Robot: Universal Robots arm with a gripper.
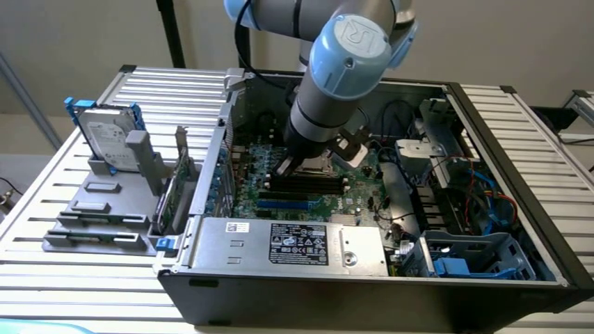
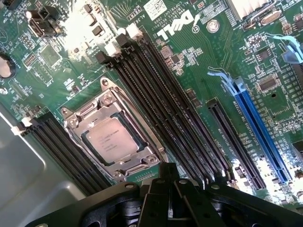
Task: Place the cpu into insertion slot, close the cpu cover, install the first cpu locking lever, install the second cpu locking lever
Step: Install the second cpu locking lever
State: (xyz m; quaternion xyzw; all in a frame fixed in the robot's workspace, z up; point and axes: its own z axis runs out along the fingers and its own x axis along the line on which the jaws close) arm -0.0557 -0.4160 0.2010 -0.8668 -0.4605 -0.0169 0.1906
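Under your black gripper [image 2: 165, 198], closed and empty, the silvery square cpu [image 2: 112, 140] sits framed by the thin metal cpu cover [image 2: 97, 106].

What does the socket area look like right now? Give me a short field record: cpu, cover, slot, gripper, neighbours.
cpu: cpu lies flat in the insertion slot, silvery face up
cover: cpu cover lies down around the chip, which shows through its window
levers: state cannot be told
gripper: gripper above the board, beside the socket, holding nothing visible
arm: arm reaches down into the open computer case
neighbours: long black memory slots run alongside the socket; blue slot farther off
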